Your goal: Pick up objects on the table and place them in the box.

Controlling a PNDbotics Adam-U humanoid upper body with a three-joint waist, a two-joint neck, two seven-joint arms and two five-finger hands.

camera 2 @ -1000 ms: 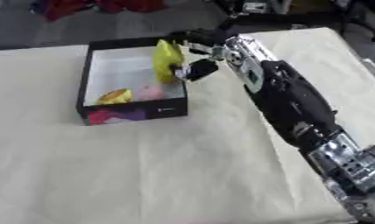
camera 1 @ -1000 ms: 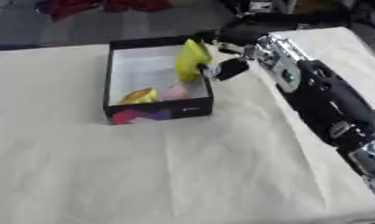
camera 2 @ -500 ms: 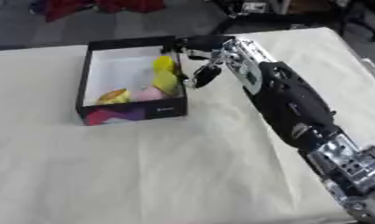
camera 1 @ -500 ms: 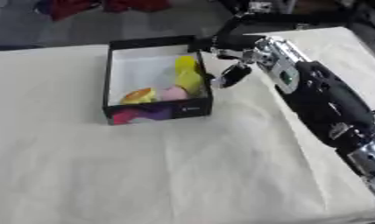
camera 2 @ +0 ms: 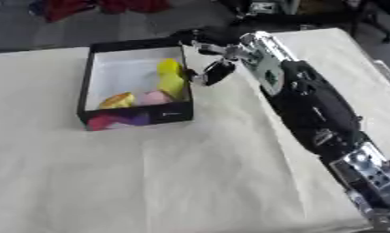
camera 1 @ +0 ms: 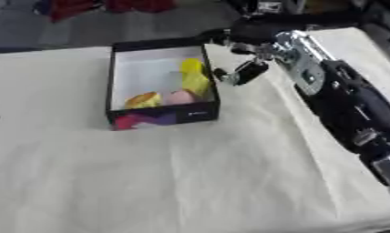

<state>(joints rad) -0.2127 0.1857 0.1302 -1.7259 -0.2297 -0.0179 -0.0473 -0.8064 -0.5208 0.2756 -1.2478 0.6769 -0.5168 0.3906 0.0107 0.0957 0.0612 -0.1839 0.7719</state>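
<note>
Right hand [camera 1: 244,68] empty, fingers relaxed. Yellow soft object [camera 1: 193,78] lies inside the black cardboard box [camera 1: 161,115], just left of the hand (near wall). Risk: retracting fingers could clip the rim, shifting the box.

Box [camera 1: 112,77] open-topped, robot hand [camera 1: 239,73] just beside right wall, cloth [camera 1: 190,182] in front bare

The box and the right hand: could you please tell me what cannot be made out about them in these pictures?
- Right hand: blurred in both views; whether its fingers are straight or curled cannot be told.
- Box: its near wall hides the floor just behind it, in both views.
- Yellow object, orange one and pink one: only colours show; too blurred to identify.
- Left hand: a dark scrap at the left eye view's left edge may be it; cut off.
</note>
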